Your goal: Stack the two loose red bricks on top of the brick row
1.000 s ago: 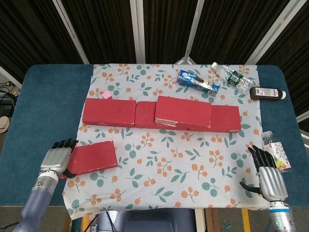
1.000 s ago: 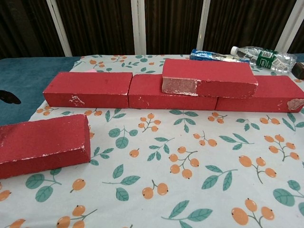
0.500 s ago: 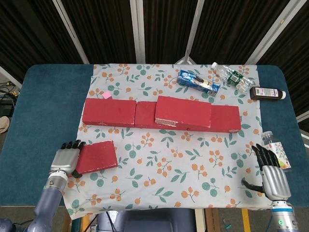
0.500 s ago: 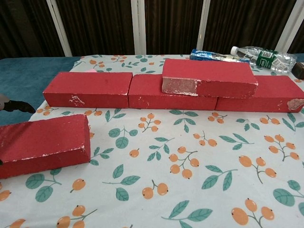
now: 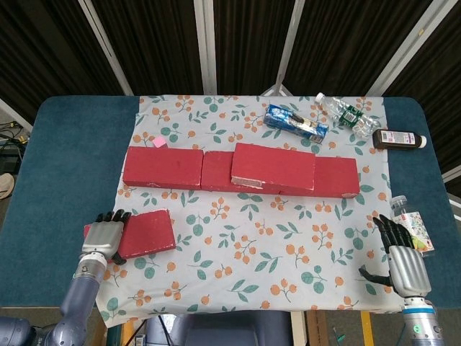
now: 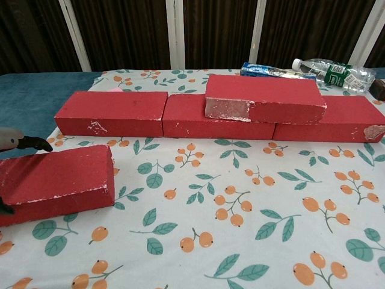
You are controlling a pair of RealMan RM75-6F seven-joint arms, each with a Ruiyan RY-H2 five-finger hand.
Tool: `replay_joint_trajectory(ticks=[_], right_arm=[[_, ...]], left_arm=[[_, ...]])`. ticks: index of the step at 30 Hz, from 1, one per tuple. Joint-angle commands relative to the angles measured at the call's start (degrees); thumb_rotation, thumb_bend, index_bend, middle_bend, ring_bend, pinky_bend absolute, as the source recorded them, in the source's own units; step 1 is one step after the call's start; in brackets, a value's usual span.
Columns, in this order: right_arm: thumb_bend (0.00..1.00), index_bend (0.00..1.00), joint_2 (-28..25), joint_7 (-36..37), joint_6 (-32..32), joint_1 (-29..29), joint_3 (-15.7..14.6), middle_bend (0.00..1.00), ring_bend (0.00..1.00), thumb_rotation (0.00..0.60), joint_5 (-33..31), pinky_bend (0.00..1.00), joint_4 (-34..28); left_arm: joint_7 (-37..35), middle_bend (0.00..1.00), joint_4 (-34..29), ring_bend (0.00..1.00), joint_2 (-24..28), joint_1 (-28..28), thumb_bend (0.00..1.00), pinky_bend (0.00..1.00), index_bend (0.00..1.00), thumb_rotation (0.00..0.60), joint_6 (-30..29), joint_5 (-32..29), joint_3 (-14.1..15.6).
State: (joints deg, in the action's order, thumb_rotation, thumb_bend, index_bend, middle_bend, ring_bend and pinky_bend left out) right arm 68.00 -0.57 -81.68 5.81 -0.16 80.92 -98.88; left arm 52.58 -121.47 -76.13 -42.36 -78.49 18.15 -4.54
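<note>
**Left hand closing in on the last loose brick**

The left hand (image 5: 104, 238) lay over the left end of the loose brick (image 5: 142, 234), its dark fingers (image 5: 115, 215) reaching past the back edge. In the chest view only a fingertip (image 6: 33, 144) showed behind the brick and a dark tip at its lower front edge, so the hand seemed to straddle that end. It was still fully open, not gripping. The right hand (image 5: 400, 261) hung near the table's right front corner, fingers spread, holding nothing.

The loose brick sat on the flowered cloth (image 5: 252, 245), well apart from the brick row (image 5: 162, 167) behind it. One brick (image 5: 272, 166) already rested on the row's right half.

Judging by its chipped corners and blocky shape, the loose brick looked stiff, with a rough face unlikely to slip; its weight could not be judged. A hold across the narrow width, near the middle, would probably keep it level better than the end.

The brick's left end was cut off in the chest view, and the hand hid it from above.
</note>
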Motion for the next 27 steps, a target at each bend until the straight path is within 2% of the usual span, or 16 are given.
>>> replay_joint_trajectory(ticks=[1,13,20,24,27], right_arm=[[0.15,0.00,0.00,-0.11,-0.02,-0.17,0.20,0.00,0.00,0.600,-0.07,0.00,-0.11],[0.15,0.00,-0.23,-0.04,0.60,-0.58,0.76,0.00,0.00,0.600,-0.25,0.00,-0.31],[0.15,0.00,-0.05,-0.54,0.62,-0.74,1.00,0.00,0.00,0.600,-0.29,0.00,-0.44],[0.15,0.00,-0.06,-0.63,0.82,-0.79,1.16,0.00,0.00,0.600,-0.58,0.00,-0.42],[0.15,0.00,-0.15,-0.60,1.00,-0.83,1.27,0.00,0.00,0.600,-0.79,0.00,-0.52]], left_arm=[[0.10,0.00,0.68,0.00,-0.56,-0.32,0.00,0.00,0.00,0.600,-0.33,0.14,0.04],[0.57,0.00,3.85,0.00,-2.78,-1.61,0.00,0.00,0.00,0.600,-0.25,-1.24,-0.43],[0.98,0.00,5.10,0.00,-3.75,-2.30,0.00,0.04,0.00,0.600,-0.30,-1.22,-0.72],[1.85,0.08,5.47,0.00,-4.37,-2.60,0.00,0.06,0.01,0.600,-0.86,-0.33,-0.04],[2.86,0.15,5.96,0.00,-4.98,-2.85,0.00,0.09,0.07,0.600,-1.68,-0.03,0.50]])
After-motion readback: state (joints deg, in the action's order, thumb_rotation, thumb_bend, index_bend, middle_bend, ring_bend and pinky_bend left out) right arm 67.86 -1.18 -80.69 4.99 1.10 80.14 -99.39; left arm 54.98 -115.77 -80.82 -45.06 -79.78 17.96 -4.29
